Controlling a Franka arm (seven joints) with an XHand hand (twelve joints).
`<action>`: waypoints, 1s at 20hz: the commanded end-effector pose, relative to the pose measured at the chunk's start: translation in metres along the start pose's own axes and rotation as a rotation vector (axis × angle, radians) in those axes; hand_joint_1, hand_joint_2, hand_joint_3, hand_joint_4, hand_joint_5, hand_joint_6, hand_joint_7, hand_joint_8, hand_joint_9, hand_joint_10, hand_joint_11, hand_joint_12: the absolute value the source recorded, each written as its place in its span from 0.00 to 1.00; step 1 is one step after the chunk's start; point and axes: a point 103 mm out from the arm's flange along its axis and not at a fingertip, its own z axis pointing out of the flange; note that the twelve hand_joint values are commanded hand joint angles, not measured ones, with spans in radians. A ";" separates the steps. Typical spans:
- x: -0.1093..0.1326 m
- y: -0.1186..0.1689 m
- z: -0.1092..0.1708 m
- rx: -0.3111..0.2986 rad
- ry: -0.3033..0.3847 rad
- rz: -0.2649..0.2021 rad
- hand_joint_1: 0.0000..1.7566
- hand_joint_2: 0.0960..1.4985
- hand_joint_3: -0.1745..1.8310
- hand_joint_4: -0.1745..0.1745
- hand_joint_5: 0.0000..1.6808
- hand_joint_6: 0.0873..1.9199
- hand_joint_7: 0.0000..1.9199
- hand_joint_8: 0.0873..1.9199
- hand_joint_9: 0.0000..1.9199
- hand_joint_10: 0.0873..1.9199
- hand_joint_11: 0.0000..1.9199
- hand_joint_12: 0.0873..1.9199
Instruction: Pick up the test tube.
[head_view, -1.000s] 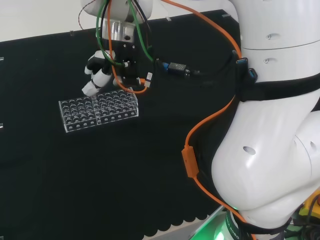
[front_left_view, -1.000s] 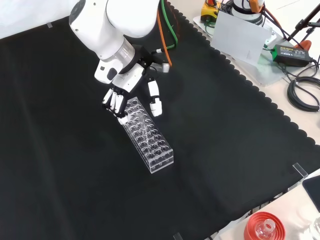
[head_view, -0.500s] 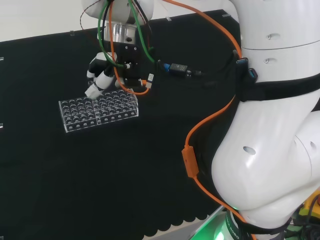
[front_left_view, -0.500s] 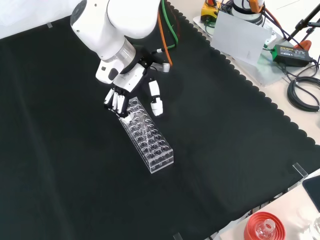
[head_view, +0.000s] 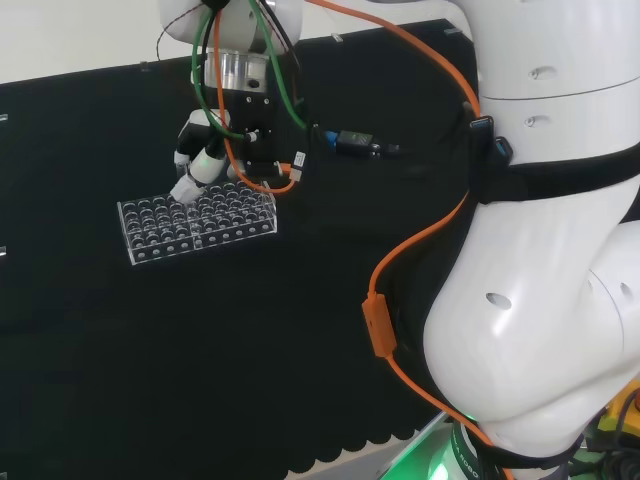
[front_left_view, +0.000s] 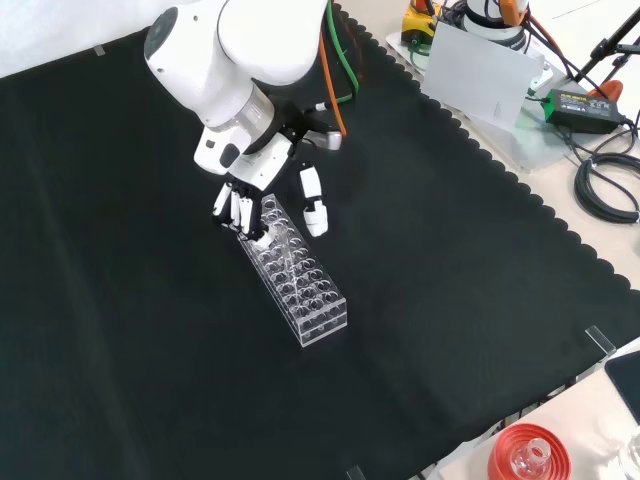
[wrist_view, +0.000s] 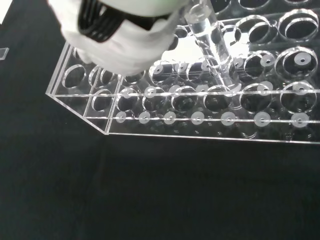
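The black-clothed tabletop carries one clear rack, and everything here is placed against it. In the front view the arm reaches down from the top, and the hand now sits over the rack's far end. A second ago it hung a little farther off that end. In the head view its fingers have likewise crept from just outside the rack's upper edge to directly above the wells there. The rack itself has not moved.

The fingers point down, bunched and partly curled, with the thumb standing apart on the other side of the rack's end. They hold nothing that can be made out, so the hand reads as curled but empty.

The test tube stands in a well near the middle of the rack, leaning slightly. In the wrist view a blurred white finger sits just beside its upper part; whether they touch cannot be told.

The approach looks nearly finished. What probably remains is to bring thumb and fingers together on the tube's exposed top and lift it straight out of the well.
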 end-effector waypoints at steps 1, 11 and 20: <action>0.008 0.013 0.002 0.011 -0.013 -0.001 0.61 0.38 0.45 0.15 0.38 0.44 0.49 0.35 0.36 0.39 0.11 0.78; 0.010 0.009 -0.009 -0.016 -0.054 -0.007 0.66 0.56 0.26 0.02 0.61 0.43 0.67 0.28 0.47 0.34 0.17 0.76; 0.015 0.009 -0.012 -0.031 -0.089 -0.012 0.73 0.66 0.10 0.00 0.68 0.35 0.62 0.34 0.54 0.31 0.22 0.72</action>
